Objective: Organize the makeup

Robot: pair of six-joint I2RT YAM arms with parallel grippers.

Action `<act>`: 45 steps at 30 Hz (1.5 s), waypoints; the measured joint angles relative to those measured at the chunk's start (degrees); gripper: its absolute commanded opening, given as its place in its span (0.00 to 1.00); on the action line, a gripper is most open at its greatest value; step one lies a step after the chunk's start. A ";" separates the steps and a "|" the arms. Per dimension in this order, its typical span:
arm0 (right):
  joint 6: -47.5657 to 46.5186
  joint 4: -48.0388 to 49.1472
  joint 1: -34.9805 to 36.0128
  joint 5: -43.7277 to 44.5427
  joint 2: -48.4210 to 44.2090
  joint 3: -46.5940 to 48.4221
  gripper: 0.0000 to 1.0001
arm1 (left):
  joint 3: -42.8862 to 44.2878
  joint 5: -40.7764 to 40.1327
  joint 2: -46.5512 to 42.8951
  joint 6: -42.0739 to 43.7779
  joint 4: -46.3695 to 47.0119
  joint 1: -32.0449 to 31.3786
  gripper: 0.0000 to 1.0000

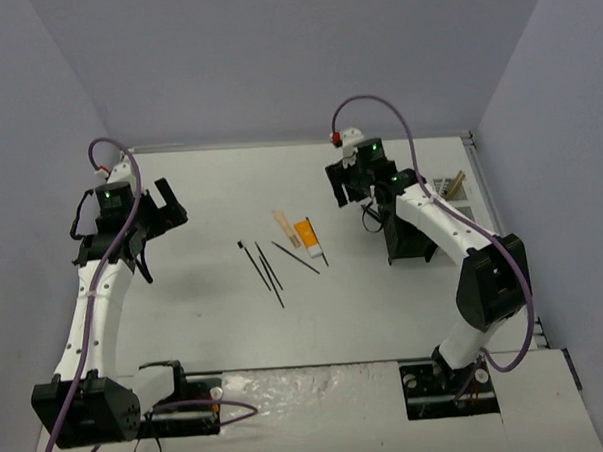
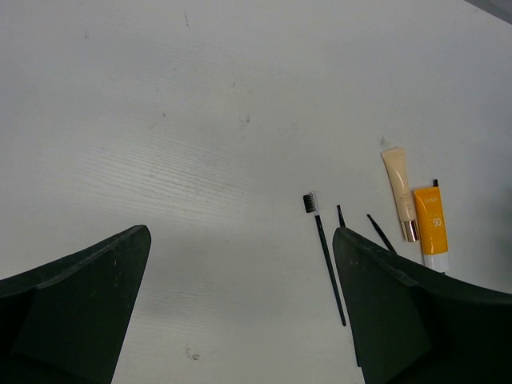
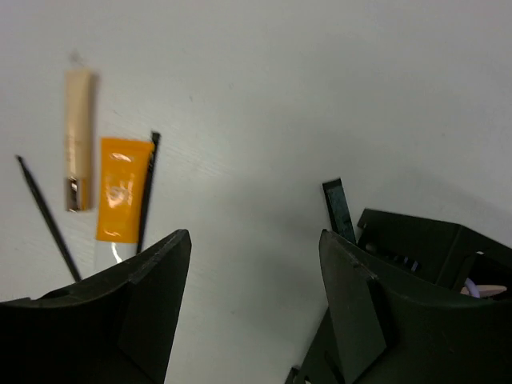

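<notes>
Orange tube (image 2: 433,228), mid-table: white "50" reads on its body. The small line of print above that is too tiny to read. In the right wrist view its markings are blurred. Nothing else legible.

On the counter (image 1: 236,329), centre of frame: pencils (image 1: 271,275) lie left of two tubes (image 1: 304,234); the holder (image 1: 410,243) stands farther right, beside my right gripper (image 1: 352,196).

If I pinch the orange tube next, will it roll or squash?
The orange tube looks flattened toward its crimped end, so it probably won't roll. It seems a soft squeeze tube, so it may give when pinched. A thin black stick lies close along its side and could get dragged along.
</notes>
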 measured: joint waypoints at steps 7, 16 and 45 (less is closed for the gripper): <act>-3.70 -4.28 1.01 8.83 14.03 4.76 0.49 | -0.11 -0.01 0.09 0.00 -0.03 0.00 0.97; -6.79 -4.17 1.31 21.06 24.12 12.33 0.46 | -0.11 0.00 0.93 0.00 -0.10 0.00 0.97; -9.14 -2.96 1.67 30.61 32.93 14.62 0.04 | -0.11 -0.02 1.05 0.00 -0.24 0.00 0.97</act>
